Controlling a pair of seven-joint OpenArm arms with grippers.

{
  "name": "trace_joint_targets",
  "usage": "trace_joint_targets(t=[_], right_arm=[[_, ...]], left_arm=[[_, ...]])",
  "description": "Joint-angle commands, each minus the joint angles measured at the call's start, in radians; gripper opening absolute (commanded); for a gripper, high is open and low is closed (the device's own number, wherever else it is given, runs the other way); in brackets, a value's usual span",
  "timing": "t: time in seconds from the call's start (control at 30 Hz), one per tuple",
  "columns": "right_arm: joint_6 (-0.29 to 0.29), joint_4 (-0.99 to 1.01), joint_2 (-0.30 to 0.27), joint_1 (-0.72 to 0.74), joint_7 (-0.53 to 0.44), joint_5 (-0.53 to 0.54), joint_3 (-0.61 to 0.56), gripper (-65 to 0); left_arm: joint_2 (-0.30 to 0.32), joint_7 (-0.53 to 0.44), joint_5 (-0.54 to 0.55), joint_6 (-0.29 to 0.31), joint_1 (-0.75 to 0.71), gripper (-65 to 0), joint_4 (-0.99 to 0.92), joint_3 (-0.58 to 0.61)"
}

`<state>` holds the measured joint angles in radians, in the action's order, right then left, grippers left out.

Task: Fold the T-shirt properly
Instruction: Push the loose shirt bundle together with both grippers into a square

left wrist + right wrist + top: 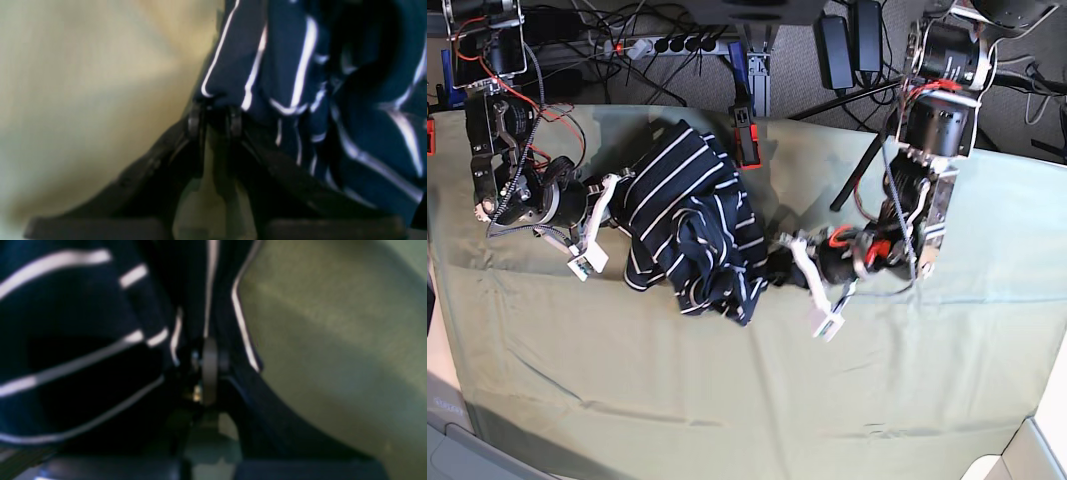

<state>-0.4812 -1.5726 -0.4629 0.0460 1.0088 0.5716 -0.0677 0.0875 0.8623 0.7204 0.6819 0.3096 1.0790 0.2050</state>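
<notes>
Two robot arms hold a dark navy short-sleeved T-shirt with thin white stripes [689, 225] bunched between them over a bench draped in plain pale green cloth [757, 400], the garment sitting toward the far edge and a little nearer the corner where the right arm works. The left end effector [215, 115] is clenched on a hemmed edge of the striped fabric, its two dark fingertips [194, 121] pinching a fold so the cloth fans away above them; the wrist view is blurred, but the pinch itself reads plainly. The right end effector [208, 370] is closed tight on another edge of the shirt, fabric crowding around its narrow tip. In the base view both arms reach in low from opposite sides, each gripping one flank of the garment, apparently so the shirt can be drawn apart or carried over as one piece. The shirt is heaped and creased, with no flat panel or clean fold line showing, which suggests the folding is at an early stage and the fabric needs spreading first.
</notes>
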Motion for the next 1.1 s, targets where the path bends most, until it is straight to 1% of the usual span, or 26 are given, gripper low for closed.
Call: trace_joint_targets(t=[0.0,0.17,0.23,0.33,0.4,0.47,0.5,0.53,0.63,0.7,0.77,0.83,0.9,0.93,1.07], right_arm=[[-0.039,-0.023,-0.013,0.007,-0.006,0.017,0.007,-65.0],[-0.039,-0.050,-0.013,-0.027,0.026,0.086,0.008,-65.0],[-0.039,-0.072,-0.013,-0.050,0.025,0.091,0.008,-65.0],[-0.039,-0.118,-0.013,-0.082,0.024,0.091,0.008,-65.0],[-0.039,-0.146,-0.013,-0.092,0.025,0.090,0.009,-65.0],[-0.039,-0.167,-0.013,-0.093,0.029,0.090,0.013,-65.0],[-0.039,-0.174,-0.013,-0.093,0.029,0.090,0.019,-65.0],[-0.039,-0.180,-0.013,-0.093,0.029,0.091,0.028,-65.0],[-0.039,-0.200,-0.013,-0.093,0.032,0.091,0.059,-65.0],[-0.039,-0.218,-0.013,-0.093,0.031,0.091,0.080,-65.0],[-0.039,-0.233,-0.013,-0.093,0.027,0.090,0.103,-65.0],[-0.039,-0.232,-0.013,-0.093,0.010,0.082,0.126,-65.0],[-0.039,-0.227,-0.013,-0.092,-0.015,0.047,0.137,-65.0],[-0.039,-0.220,-0.013,-0.091,-0.026,0.024,0.141,-65.0],[-0.038,-0.187,-0.013,-0.085,-0.074,-0.043,0.143,-65.0]], left_arm=[[-0.023,-0.027,0.018,0.016,0.053,-55.3,-0.010,-0.001],[-0.117,-0.029,-0.001,0.016,0.140,-55.3,-0.142,-0.001],[-0.153,-0.039,-0.026,0.016,0.163,-55.3,-0.186,-0.001],[-0.187,-0.069,-0.062,0.016,0.193,-55.3,-0.229,-0.001],[-0.190,-0.066,-0.069,0.016,0.204,-55.3,-0.231,-0.001],[-0.175,-0.060,-0.069,0.016,0.218,-55.3,-0.231,-0.002],[-0.163,-0.044,-0.063,0.016,0.227,-55.3,-0.228,-0.002],[-0.147,-0.005,-0.031,0.016,0.238,-55.3,-0.220,-0.002],[-0.080,0.155,0.151,0.016,0.262,-55.3,-0.146,-0.002],[-0.025,0.234,0.260,0.016,0.262,-55.3,-0.056,-0.002],[0.017,0.302,0.303,0.016,0.250,-55.3,0.048,-0.002],[0.051,0.377,0.372,0.016,0.219,-55.3,0.149,-0.001],[0.079,0.393,0.423,0.016,0.167,-55.3,0.217,0.000],[0.082,0.394,0.431,0.016,0.132,-55.3,0.248,0.000],[0.071,0.385,0.431,0.016,-0.025,-55.3,0.405,0.001]])
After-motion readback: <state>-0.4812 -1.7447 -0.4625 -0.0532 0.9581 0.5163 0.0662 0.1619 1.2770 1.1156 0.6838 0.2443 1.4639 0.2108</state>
